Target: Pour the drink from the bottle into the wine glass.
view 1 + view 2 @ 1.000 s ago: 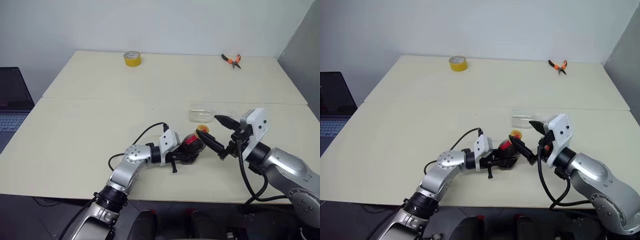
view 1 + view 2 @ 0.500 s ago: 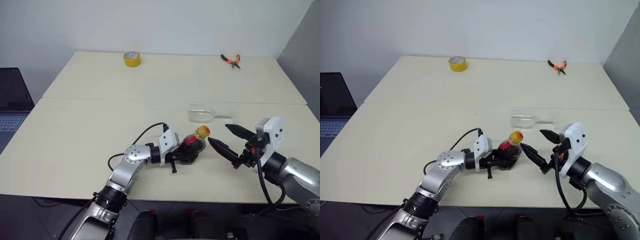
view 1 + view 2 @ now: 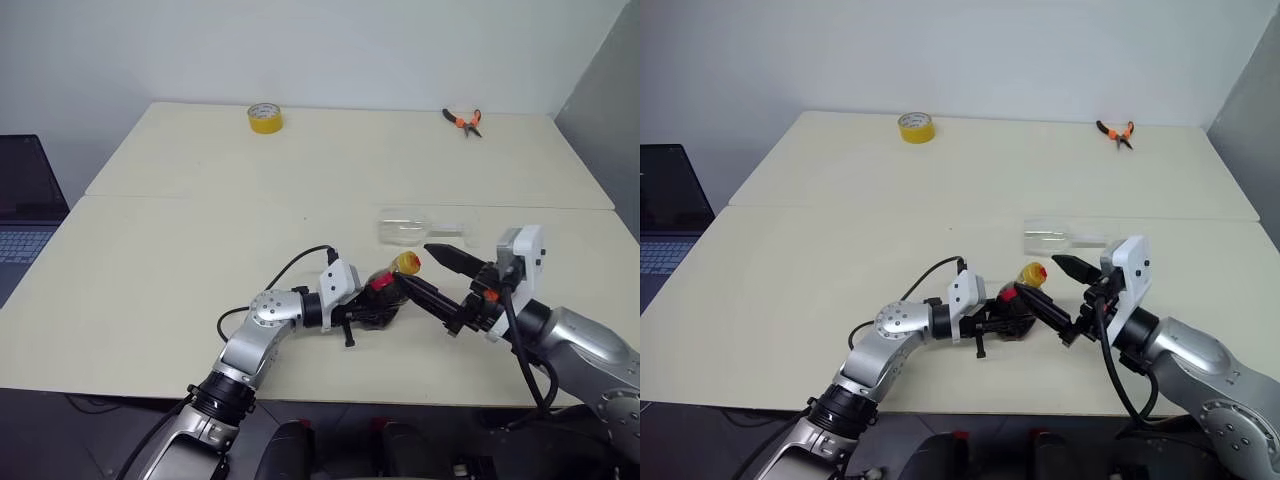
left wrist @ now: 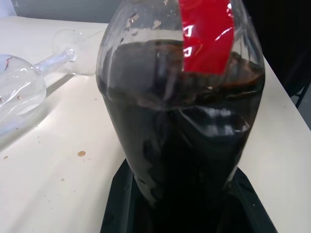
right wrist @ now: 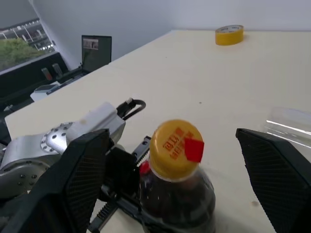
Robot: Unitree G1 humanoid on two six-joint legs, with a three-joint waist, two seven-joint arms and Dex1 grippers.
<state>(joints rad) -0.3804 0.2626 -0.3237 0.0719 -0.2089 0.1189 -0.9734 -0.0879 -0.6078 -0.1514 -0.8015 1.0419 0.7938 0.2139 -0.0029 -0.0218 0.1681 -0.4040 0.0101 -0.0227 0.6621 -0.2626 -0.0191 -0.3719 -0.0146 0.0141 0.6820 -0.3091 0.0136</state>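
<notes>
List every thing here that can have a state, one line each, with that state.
bottle: capped, held by the left gripper, about upright on the table.
drink: all inside the bottle, none poured.
wine glass: lying on its side, empty.
left gripper: shut on the bottle.
right gripper: open, fingers either side of the yellow cap.
laptop: open, screen dark.

A yellow tape roll [image 3: 264,117] lies flat near the far left corner of the pale bench [image 3: 180,260]. Orange-handled pliers [image 3: 464,121] lie near the far right corner, well apart from the tape. An open laptop [image 3: 25,215] stands beyond the bench's left edge.
</notes>
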